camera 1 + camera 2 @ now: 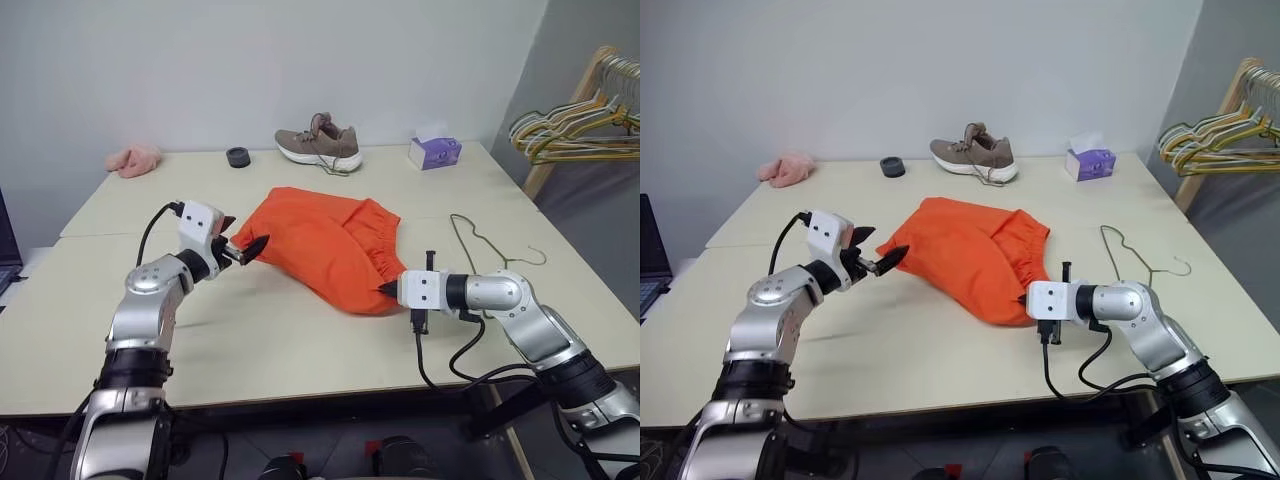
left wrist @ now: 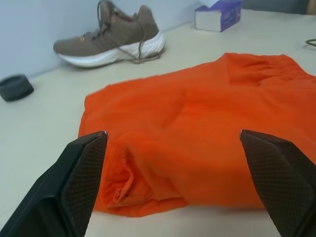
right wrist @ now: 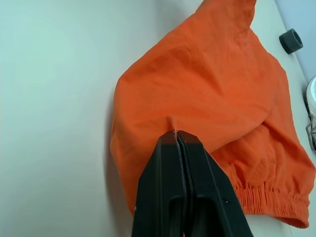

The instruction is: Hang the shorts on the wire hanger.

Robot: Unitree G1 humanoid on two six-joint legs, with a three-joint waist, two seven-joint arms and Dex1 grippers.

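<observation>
Your shorts (image 1: pixel 325 245) lie in the middle of the pale wooden table (image 1: pixel 250 340), a soft, bright orange heap of thin crinkled fabric. Their long axis runs from the far left down to the near right, with the gathered elastic waistband on the right side and the leg hems pointing left.

Your right gripper (image 3: pixel 176 134) has its two black fingers pressed together, pinching a small fold of the shorts' fabric at their near right edge. Your left gripper (image 1: pixel 877 252) stands wide open, its textured black pads spread either side of the shorts' left corner, just beside the cloth but not touching it.

The wire hanger (image 1: pixel 480 243) lies flat on the table just right of the shorts, a thin olive-gold triangle with its curved hook toward the right.

Along the far edge you have a brown lace-up sneaker (image 1: pixel 320 145) with a white sole, a purple tissue box (image 1: pixel 434 151), a small dark ring-shaped object (image 1: pixel 238 157) and a fluffy pink cloth (image 1: pixel 134 160). Coloured hangers (image 1: pixel 580 130) hang on a wooden rack at the far right.
</observation>
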